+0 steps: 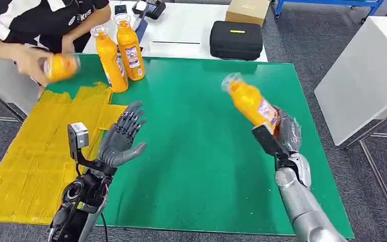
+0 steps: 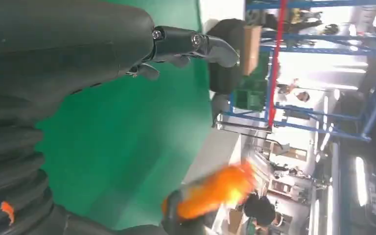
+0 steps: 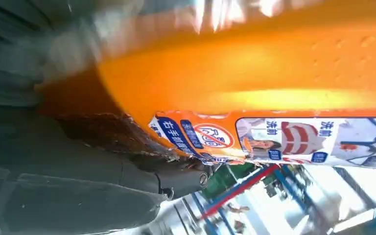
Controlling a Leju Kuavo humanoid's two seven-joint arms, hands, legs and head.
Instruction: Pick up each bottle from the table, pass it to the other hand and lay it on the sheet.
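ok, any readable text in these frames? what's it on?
"右手" and "洗前": label of the bottle held by the right robot hand.
"KUS": partial letters on the person's shirt.
Labels on the two standing bottles: too small to read.

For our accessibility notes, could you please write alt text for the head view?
The right robot hand holds an orange bottle tilted above the green mat, while the left robot hand waits open. A person lifts another bottle near the yellow sheet.
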